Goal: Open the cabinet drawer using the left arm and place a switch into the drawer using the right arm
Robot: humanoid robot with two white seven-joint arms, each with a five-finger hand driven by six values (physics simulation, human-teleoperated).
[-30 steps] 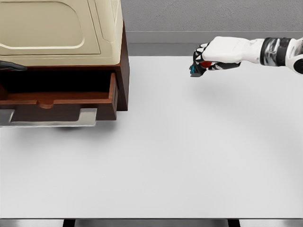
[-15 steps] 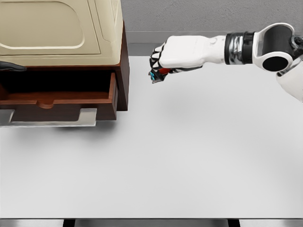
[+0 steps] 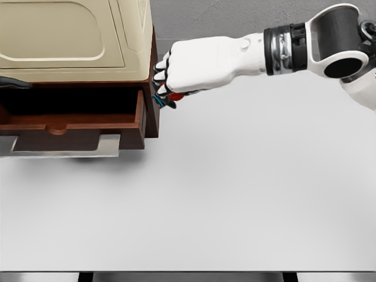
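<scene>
Now the right hand (image 3: 176, 67), fingers curled around the small red-and-blue switch (image 3: 167, 97), sits in the upper middle of the frame beside the cabinet (image 3: 76, 35), whose drawer (image 3: 70, 126) at left stands open.

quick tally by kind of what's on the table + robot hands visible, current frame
Cabinet: 1
Open drawer: 1
Switch, held in the right hand beside the cabinet's right edge: 1
Hands in view: 1; only a dark tip shows at the left edge, so the left hand cannot be counted.
Total: 4
</scene>
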